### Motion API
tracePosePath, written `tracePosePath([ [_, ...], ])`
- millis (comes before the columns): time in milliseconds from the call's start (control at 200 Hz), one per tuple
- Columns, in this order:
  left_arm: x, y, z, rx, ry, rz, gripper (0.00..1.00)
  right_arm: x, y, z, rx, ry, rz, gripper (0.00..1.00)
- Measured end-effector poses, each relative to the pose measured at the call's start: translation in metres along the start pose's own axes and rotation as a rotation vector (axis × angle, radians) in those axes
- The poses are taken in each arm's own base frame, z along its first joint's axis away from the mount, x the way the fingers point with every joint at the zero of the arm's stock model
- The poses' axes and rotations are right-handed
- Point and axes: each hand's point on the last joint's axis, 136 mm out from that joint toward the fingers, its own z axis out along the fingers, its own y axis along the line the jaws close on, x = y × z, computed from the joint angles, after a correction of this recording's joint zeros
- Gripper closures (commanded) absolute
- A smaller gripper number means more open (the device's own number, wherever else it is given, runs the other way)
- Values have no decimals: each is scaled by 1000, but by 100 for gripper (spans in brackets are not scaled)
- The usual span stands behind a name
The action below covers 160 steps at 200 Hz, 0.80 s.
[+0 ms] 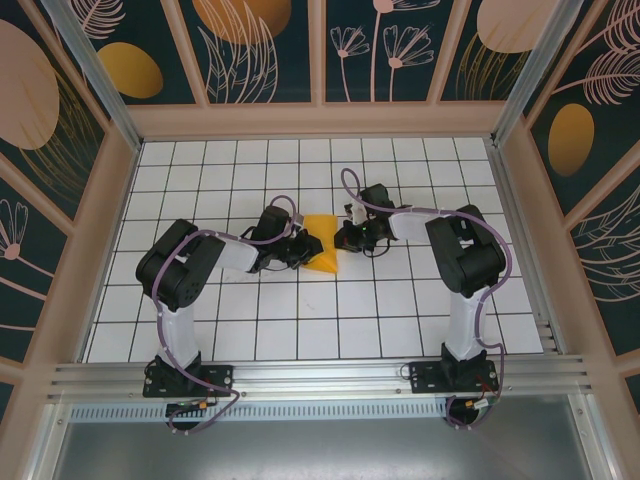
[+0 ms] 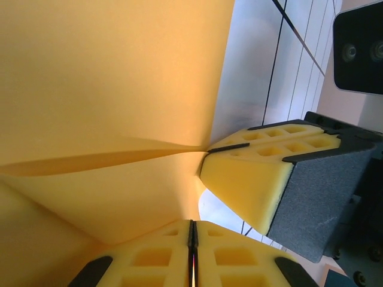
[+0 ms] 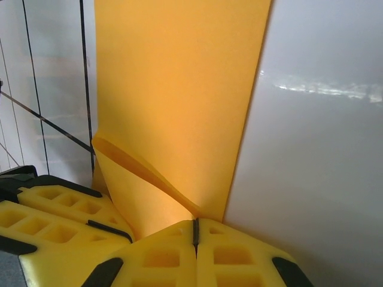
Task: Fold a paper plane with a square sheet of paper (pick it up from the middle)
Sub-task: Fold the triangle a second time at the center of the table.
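Left fingers and right fingers: I see each closed tight on the paper. Paper sits on the tabletop between them, one flap curled.

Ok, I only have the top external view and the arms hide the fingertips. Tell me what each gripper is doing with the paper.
Observer: On the left wrist view, the left gripper is shut, with the edge of the sheet of paper caught between its closed jaws.
Operator: Now the right one.
Observer: On the right wrist view, the right gripper is shut too, and the sheet runs down into the seam between its jaws.
Operator: Describe the paper close to that grip.
Observer: It is doubled over there. A loose layer curls up off the flat layer just left of the right grip.
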Motion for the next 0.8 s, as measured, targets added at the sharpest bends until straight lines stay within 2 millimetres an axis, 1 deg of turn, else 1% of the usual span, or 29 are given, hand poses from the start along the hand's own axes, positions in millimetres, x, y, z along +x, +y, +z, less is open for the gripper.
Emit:
tracePosePath([
  [525,-1,5,0,-22,-8,-10,88,1,-1,2,-2,11,6,93],
  [801,-1,11,1,-42,-10,-18,88,0,-1,2,-1,11,7,93],
])
